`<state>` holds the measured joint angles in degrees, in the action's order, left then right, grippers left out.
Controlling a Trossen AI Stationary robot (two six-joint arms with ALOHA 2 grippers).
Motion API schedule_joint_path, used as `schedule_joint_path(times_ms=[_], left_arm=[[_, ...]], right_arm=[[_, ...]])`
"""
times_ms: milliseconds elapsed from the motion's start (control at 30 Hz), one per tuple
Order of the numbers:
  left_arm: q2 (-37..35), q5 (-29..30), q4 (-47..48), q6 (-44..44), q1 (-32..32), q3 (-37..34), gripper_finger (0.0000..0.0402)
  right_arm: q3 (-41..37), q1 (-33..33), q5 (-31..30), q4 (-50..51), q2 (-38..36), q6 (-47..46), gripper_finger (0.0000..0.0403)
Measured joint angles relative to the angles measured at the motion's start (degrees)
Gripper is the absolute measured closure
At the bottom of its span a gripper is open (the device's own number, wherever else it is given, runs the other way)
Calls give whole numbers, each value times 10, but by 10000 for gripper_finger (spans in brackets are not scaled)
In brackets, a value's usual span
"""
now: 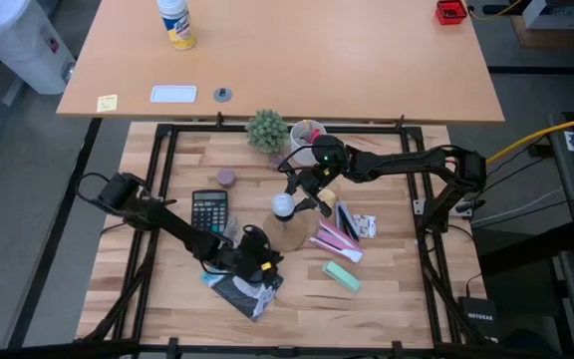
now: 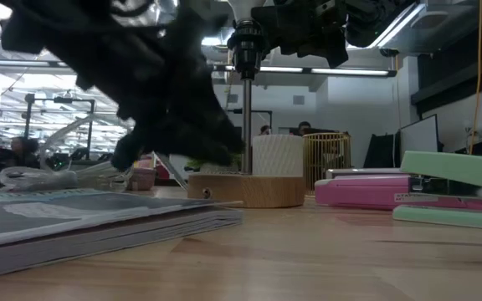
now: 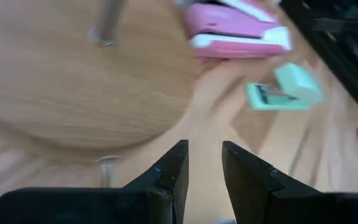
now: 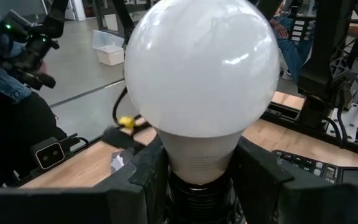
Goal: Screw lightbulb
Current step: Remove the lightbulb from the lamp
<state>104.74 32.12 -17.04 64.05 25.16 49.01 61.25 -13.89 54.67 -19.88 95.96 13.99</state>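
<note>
The right claw (image 1: 289, 199) is gripping the white pear-shaped lightbulb (image 1: 283, 205) by its neck over the round wooden stand (image 1: 302, 231) at mid-worktop, so it needs keeping vertical w/ gentle turning, while the left claw (image 3: 202, 163), narrowly parted & empty, is moving near the stand's base.

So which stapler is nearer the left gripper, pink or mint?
The mint stapler, lying right of the left gripper; the pink stapler lies farther up, beside the wooden stand.
</note>
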Motion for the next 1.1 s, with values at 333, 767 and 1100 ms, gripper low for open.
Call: schedule_joint_path(times_ms=[333, 767, 1100], left_arm=[[17, 0, 71, 88, -12, 0, 314], [16, 87, 206, 168, -16, 1, 314], [16, 128, 254, 169, -91, 0, 314]], right_arm=[[0, 0, 0, 3, 0, -3, 248], [0, -1, -1, 2, 0, -3, 248], [0, 0, 0, 2, 0, -8, 248]])
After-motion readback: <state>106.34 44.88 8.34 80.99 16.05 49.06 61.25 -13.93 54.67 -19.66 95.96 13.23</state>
